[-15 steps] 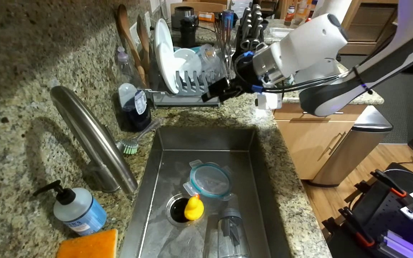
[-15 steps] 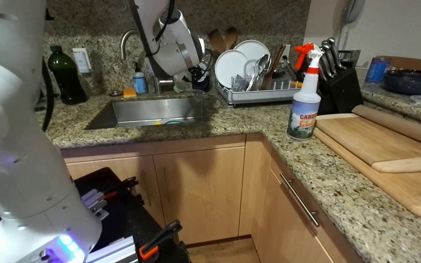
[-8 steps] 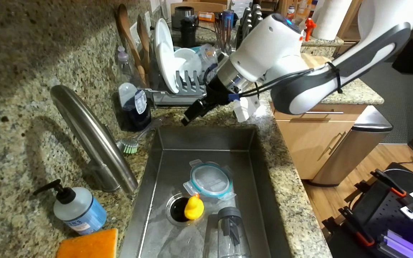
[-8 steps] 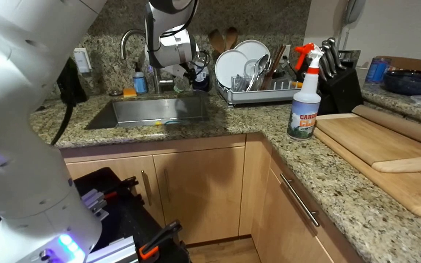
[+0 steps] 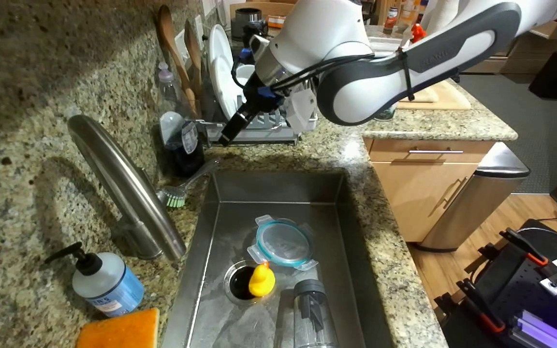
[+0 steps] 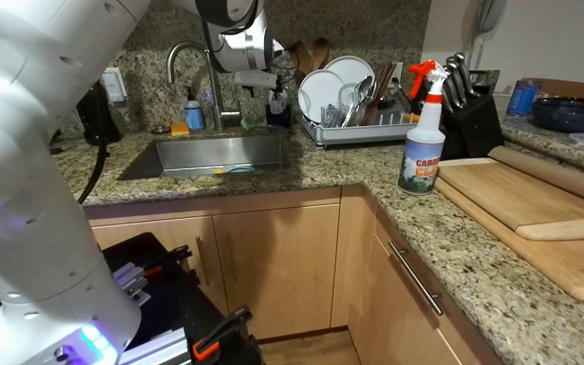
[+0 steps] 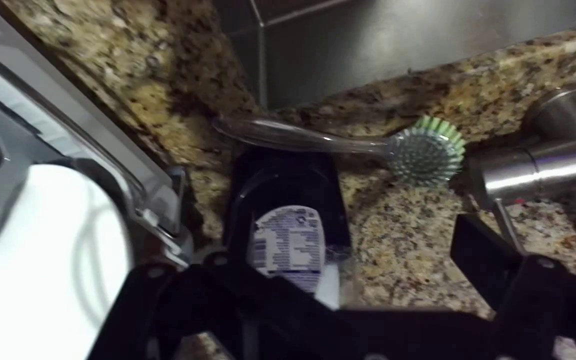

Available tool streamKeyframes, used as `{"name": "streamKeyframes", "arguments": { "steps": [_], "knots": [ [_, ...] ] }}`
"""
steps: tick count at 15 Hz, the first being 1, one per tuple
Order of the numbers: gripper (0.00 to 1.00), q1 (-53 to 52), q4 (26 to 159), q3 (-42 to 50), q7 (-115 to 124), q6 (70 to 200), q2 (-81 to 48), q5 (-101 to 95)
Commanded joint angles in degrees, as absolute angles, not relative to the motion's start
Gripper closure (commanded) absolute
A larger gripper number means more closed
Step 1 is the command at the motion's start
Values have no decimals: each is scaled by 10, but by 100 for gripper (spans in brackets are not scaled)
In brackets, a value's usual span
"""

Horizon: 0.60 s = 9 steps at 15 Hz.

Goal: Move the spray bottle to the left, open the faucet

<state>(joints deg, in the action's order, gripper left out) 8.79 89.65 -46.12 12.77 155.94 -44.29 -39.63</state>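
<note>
Showing no flow, the faucet (image 5: 131,188) is seemingly yet to be opened, the gripper (image 5: 227,137) is held nearby, jaws spread and empty, while the spray bottle (image 6: 424,147) is parked upright beside the cutting boards (image 6: 520,203), its leftward move unconfirmed.

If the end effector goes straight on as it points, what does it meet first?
Probably the dark bottle beside the dish rack, though depth is unclear; the counter might come first.
</note>
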Motion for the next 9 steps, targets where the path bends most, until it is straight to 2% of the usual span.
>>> {"name": "streamKeyframes", "arguments": {
  "steps": [1, 3, 4, 9],
  "knots": [
    [0, 103, 872, -543, 23, 1551, -489, -327],
    [0, 95, 871, -552, -19, 1543, -489, -313],
    [0, 54, 877, -497, -83, 1569, -453, -214],
    [0, 28, 879, -461, -119, 1576, -432, -132]
  ]
}}
